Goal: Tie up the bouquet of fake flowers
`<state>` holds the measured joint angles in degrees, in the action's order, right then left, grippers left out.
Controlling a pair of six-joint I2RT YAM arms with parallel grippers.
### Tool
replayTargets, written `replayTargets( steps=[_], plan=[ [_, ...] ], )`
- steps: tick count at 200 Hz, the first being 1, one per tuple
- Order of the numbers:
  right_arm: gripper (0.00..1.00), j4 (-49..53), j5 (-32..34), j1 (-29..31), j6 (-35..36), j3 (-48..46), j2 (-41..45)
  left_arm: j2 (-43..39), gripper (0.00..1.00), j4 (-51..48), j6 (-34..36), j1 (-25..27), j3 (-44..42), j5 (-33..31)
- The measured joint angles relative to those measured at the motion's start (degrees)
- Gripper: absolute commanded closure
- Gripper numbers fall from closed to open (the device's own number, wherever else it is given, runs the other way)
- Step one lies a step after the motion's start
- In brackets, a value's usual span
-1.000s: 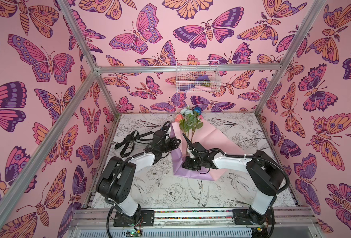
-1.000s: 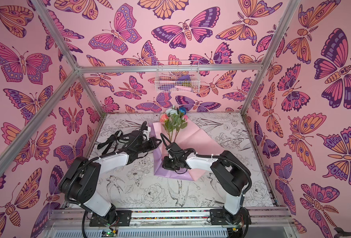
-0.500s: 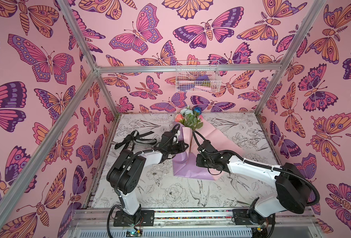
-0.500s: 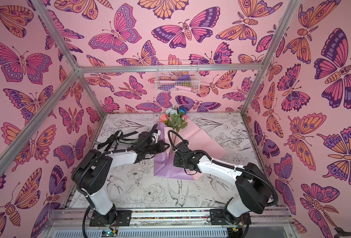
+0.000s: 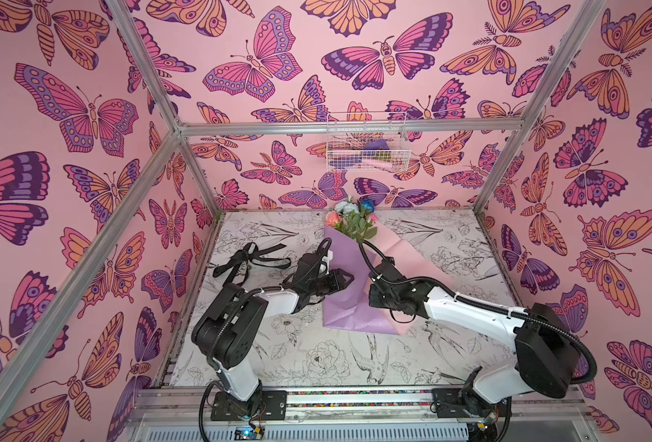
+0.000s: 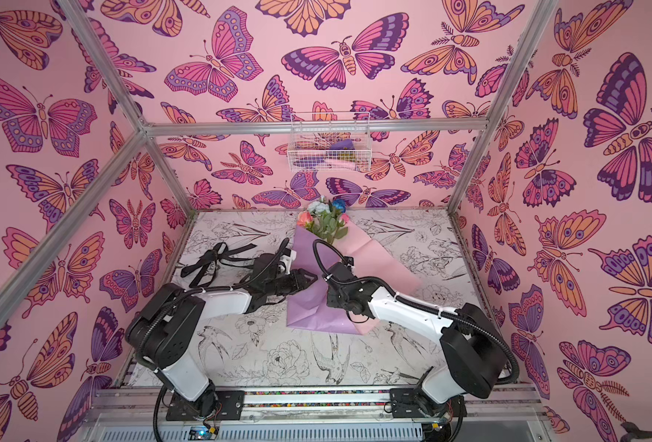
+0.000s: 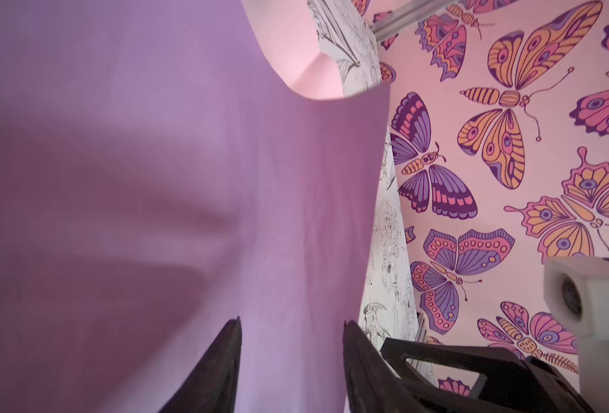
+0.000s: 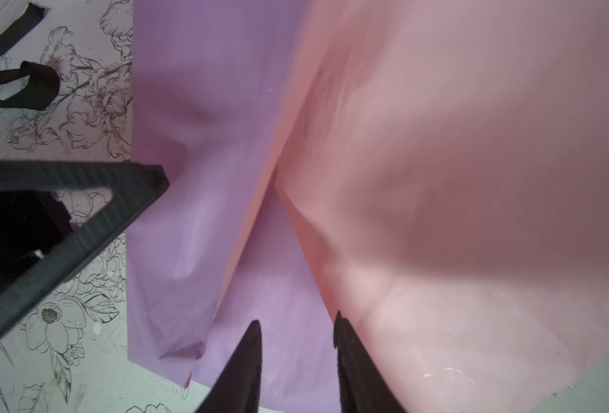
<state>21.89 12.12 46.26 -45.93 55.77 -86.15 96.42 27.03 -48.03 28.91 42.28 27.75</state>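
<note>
**A:** What has changed over the last second?

**B:** Both claws have let go. The left claw (image 7: pixel 291 321) was pinched tight a moment ago. Now its fingers stand parted, with the lilac paper (image 5: pixel 345 306) just beyond the tips and nothing nipped between them. The right claw (image 8: pixel 295 316) has eased apart too, to a narrower gap, above the seam where lilac meets the pink paper (image 8: pixel 474 178).

**A:** And the flowers?

**B:** The bouquet of fake flowers (image 5: pixel 353 225) lies on the bench (image 5: pixel 309 359) between the two claws. Its blooms poke out at the end away from both. A second ago the stems lay bare; now the lilac paper covers them.

**A:** So is it tied?

**B:** No. The black ribbon (image 5: pixel 253 260) lies loose on the bench, on the side of the left claw away from the bouquet and well apart from the wrap. I'd say the lilac fold is done and the pink side comes next. With nothing holding it, the paper may spring open first.
</note>
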Motion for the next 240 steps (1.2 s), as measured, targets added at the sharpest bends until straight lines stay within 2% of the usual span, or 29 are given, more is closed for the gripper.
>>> replayTargets(
  steps=[34, 66, 84, 132, 160, 193, 240],
  plan=[
    [0.63, -0.02, -0.85, 0.22, 1.09, 0.11, 0.00, -5.75, 0.67, 0.63, -3.78, 0.52, -8.11, -2.32],
    [0.67, -0.72, -2.62, 1.81, 2.10, 1.60, -1.09, -7.04, 0.74, 0.81, -6.38, 2.27, -13.66, -2.64],
    [0.72, -2.67, -5.35, 3.13, 2.54, 3.63, -4.11, -6.49, 0.74, 1.27, -7.74, 2.60, -15.52, -2.25],
    [0.76, -8.35, -13.68, 4.46, 1.66, 5.62, -14.34, -5.88, 0.72, 3.74, -10.38, 2.62, -17.07, -2.54],
    [0.77, -9.60, -16.33, 4.46, 0.74, 5.57, -16.65, -5.90, 0.72, 2.71, -10.88, 2.32, -15.61, -4.98],
    [0.78, -10.36, -17.38, 4.46, 0.72, 5.57, -17.29, -4.39, 0.73, 0.35, -8.52, 0.79, -8.55, -7.74],
    [0.78, -10.78, -17.84, 4.46, -0.15, 5.57, -19.15, 7.34, 0.78, 0.39, -6.43, -5.31, 0.11, -8.24]
  ],
)
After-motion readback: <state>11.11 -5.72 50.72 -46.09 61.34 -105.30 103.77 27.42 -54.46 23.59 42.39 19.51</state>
